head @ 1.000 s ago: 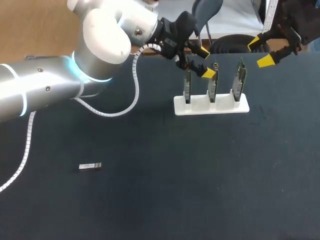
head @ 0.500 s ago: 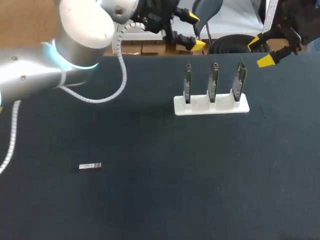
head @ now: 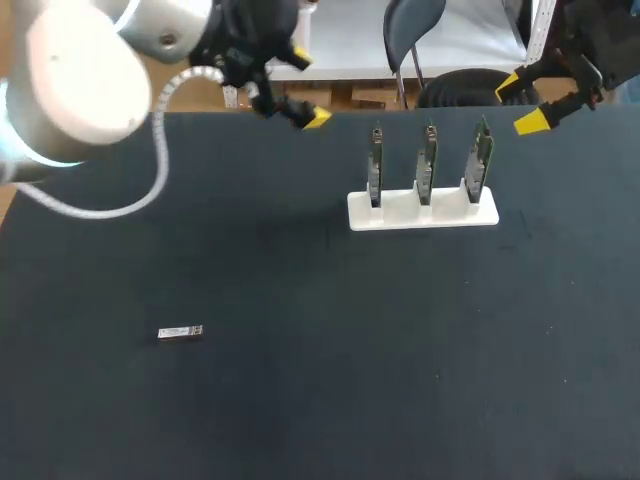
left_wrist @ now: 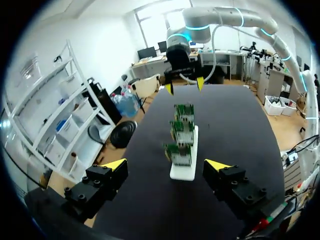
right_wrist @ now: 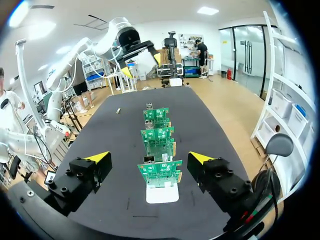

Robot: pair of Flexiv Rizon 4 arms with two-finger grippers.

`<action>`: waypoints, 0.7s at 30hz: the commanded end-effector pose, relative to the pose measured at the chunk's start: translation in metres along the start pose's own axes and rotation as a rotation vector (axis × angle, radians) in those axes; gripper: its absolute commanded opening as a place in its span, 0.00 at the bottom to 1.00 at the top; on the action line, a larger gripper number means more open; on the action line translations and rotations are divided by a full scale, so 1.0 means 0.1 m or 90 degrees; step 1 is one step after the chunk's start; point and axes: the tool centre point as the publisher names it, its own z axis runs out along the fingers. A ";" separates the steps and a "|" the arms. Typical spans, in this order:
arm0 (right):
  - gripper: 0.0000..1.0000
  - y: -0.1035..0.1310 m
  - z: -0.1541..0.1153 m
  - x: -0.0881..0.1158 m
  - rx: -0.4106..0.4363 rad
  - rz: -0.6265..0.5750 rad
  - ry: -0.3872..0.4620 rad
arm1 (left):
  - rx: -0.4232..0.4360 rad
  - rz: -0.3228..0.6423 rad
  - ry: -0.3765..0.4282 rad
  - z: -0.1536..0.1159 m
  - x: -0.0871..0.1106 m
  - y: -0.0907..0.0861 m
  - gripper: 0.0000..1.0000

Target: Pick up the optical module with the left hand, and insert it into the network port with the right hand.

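The left gripper (head: 307, 87) has swung away from the board rack (head: 422, 211), leftward along the table's (head: 300, 300) far edge.

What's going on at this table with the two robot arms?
Two robot arms are meant to plug a small optical module into a port on one of three circuit boards standing in a white holder. Nothing is picked up yet: the module lies alone on the dark table. The left gripper hangs open and empty at the table's far edge; the right gripper hangs open and empty by the far right corner.
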 end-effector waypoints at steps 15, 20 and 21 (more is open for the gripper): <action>1.00 0.00 0.00 0.00 0.001 0.000 0.001 | -0.021 -0.021 0.283 -0.99 1.38 -0.78 1.00; 1.00 0.00 0.00 0.00 0.001 0.000 0.001 | 0.020 -0.040 0.328 -0.98 1.68 -0.98 1.00; 1.00 0.00 0.00 0.00 0.001 0.000 0.001 | 0.034 -0.042 0.334 -0.97 1.73 -1.03 1.00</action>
